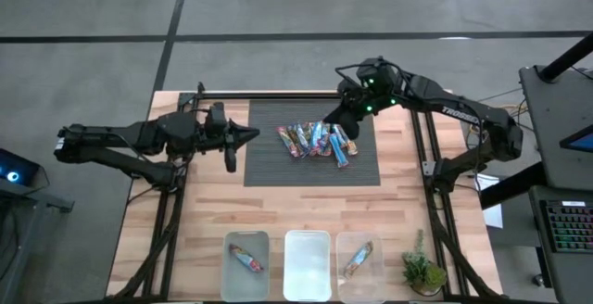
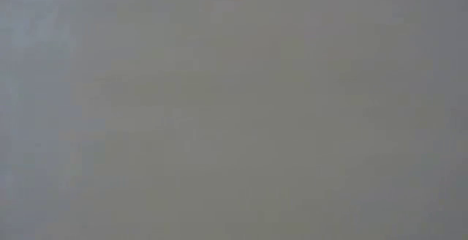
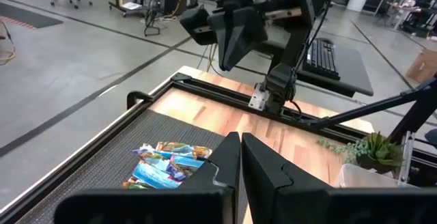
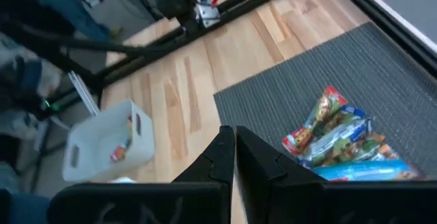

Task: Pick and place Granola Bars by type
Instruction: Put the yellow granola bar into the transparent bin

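Currently, the granola bars (image 1: 318, 140) are lying bunched in a loose pile near the middle of a dark ribbed mat (image 1: 269, 170) on the wooden table (image 1: 208, 211). In the high view their long axes are running mostly from the far side of the mat toward the near side, fanned slightly apart, with one blue bar (image 1: 342, 152) lying at the pile's right edge. One bar (image 1: 246, 259) is resting diagonally in the left clear bin (image 1: 231, 276), and another bar (image 1: 358, 259) is lying diagonally in the right bin (image 1: 375, 276); the middle bin (image 1: 308, 265) is standing between them.

The left gripper (image 1: 248, 137) is hovering at the mat's left edge, fingers pressed together and pointing toward the pile. The right gripper (image 1: 332, 119) is hanging above the pile's far right side, fingers (image 4: 225, 157) likewise together, gripping nothing.

A small potted plant (image 1: 422, 271) is standing at the table's near right corner. Grey floor with dark lines is surrounding the table, and a keyboard (image 1: 563, 225) is sitting on a stand to the right. The low view is showing only a blank grey field.
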{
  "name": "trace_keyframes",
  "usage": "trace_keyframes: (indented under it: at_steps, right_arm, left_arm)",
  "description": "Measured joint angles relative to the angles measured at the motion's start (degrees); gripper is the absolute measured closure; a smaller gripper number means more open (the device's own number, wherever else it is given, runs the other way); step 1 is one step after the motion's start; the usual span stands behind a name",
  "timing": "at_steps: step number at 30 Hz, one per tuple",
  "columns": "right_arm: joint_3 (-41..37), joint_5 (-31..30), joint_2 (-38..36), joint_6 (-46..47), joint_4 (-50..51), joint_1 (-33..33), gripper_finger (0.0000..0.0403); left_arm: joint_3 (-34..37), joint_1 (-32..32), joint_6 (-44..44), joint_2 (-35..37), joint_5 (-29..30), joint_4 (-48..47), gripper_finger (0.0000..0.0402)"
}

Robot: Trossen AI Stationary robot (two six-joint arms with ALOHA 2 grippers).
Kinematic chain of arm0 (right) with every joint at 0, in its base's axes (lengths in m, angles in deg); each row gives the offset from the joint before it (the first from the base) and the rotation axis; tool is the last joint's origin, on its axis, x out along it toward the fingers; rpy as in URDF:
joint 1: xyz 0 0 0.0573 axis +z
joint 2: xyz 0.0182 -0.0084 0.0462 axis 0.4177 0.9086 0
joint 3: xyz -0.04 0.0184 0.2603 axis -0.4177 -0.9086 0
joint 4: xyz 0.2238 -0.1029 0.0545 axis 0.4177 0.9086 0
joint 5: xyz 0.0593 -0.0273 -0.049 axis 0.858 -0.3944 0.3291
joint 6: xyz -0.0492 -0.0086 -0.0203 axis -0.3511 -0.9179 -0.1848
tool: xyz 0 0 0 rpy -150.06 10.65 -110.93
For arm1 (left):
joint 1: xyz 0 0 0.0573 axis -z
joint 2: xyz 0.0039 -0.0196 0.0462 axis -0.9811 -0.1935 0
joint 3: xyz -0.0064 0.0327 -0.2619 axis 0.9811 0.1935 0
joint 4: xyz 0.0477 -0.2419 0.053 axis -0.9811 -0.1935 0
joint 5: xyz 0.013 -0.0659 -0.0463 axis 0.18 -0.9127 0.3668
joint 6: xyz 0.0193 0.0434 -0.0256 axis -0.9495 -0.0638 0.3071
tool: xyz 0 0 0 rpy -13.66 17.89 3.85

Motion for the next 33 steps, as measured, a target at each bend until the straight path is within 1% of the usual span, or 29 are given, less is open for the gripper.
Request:
trace_keyframes:
  at_steps: [2,5,7,11,14,18,22,25,28,33]
  right_arm:
    - [0.00,0.02,-0.04,2.80,-0.22,-0.54,0.0394]
    - [0.00,-0.02,-0.02,3.21,-0.16,-1.22,0.0394]
    - [0.00,-0.08,-0.02,3.24,-0.26,-1.80,0.0394]
    - [0.00,-4.62,-0.02,3.45,-0.21,-2.87,0.0392]
    - [0.00,-5.26,-0.02,4.54,0.20,-4.00,0.0381]
    - [0.00,-4.76,-0.02,4.75,2.81,-4.70,0.0346]
    - [0.00,-5.59,-0.02,5.46,5.37,-5.33,0.0298]
    - [0.00,-9.90,-0.02,5.79,9.13,-5.76,0.0264]
    - [0.00,-14.00,-0.02,6.10,13.81,-6.46,0.0239]
    - [0.00,-19.70,0.24,9.02,20.94,-8.01,0.0219]
  left_arm:
    - [0.00,-0.28,0.00,0.00,-0.08,0.01,0.0402]
    - [0.00,-1.20,0.09,0.00,-0.64,-0.15,0.0402]
    - [0.00,-2.23,0.10,0.00,-2.18,-0.33,0.0402]
    - [0.00,-4.71,0.46,0.02,-5.31,-0.37,0.0402]
    - [0.00,-6.12,0.50,0.02,-6.36,-0.91,0.0402]
    - [0.00,-6.85,0.49,0.11,-6.44,-1.19,0.0402]
    - [0.00,-7.15,0.44,0.13,-6.43,-1.98,0.0402]
    - [0.00,-7.64,0.42,0.20,-6.45,-3.31,0.0402]
    - [0.00,-7.96,0.46,0.34,-6.43,-3.37,0.0402]
    - [0.00,-8.25,0.36,0.55,-6.43,-3.34,0.0402]
